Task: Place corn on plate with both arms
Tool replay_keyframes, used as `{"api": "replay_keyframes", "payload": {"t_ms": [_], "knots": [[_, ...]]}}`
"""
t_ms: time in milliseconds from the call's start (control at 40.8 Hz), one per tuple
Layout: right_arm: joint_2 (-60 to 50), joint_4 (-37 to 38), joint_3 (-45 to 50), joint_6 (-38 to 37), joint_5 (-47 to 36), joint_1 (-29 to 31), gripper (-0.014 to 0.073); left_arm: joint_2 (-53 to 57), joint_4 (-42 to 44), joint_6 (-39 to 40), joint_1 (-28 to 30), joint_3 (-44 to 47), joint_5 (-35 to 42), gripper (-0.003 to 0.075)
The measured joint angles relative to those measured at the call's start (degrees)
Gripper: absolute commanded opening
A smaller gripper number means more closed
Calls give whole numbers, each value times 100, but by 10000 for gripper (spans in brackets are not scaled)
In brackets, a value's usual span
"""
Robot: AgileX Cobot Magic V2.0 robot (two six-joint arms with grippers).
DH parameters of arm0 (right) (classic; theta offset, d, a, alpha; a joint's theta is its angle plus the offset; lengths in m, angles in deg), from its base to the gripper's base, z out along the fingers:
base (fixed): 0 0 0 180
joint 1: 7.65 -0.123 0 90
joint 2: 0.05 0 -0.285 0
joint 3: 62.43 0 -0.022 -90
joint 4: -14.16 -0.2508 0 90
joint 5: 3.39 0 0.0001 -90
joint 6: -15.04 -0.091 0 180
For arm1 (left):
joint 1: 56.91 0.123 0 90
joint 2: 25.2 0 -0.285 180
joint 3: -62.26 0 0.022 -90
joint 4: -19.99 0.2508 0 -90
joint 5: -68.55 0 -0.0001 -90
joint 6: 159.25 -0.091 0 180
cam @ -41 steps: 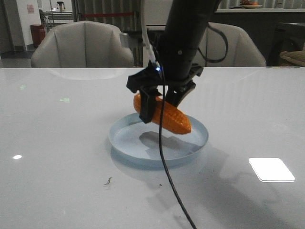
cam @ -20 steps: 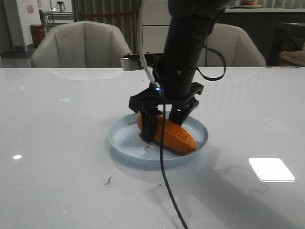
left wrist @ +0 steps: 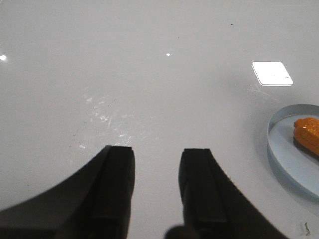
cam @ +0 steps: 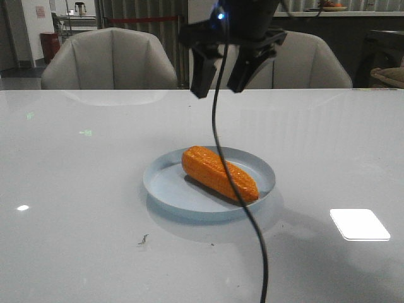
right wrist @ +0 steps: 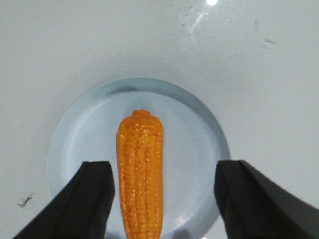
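The orange corn [cam: 219,173] lies flat on the pale blue plate [cam: 165,184] at the table's middle. My right gripper [cam: 219,90] is open and empty, well above the plate. In the right wrist view its jaws [right wrist: 164,167] stand wide apart, either side of the corn [right wrist: 140,169] on the plate [right wrist: 84,134] below. My left gripper [left wrist: 157,149] is open and empty over bare table. The plate's rim [left wrist: 281,149] and one end of the corn [left wrist: 309,132] show at that view's edge. The left gripper is out of the front view.
A black cable [cam: 252,227] hangs from the right arm in front of the plate. A bright white patch [cam: 360,224] lies on the table at the right. A small dark speck [cam: 144,239] lies near the front. Two chairs [cam: 110,60] stand behind the table.
The right gripper lowered the corn onto the plate, opened and let it go, then rose well above the plate. The corn now rests on the plate.
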Motion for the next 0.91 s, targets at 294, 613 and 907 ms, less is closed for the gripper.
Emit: {"api": "replay_keyframes", "payload": {"t_ms": [294,613,907], "knots": [[-1228,-34,0,-201,564,741,540,0,0,0,0,0,0,314],[-3329,-67,1286,-210,276,1612,540,0,0,0,0,0,0,314],[-5646,-67,3684,-213,-285,2509,540,0,0,0,0,0,0,314]]}}
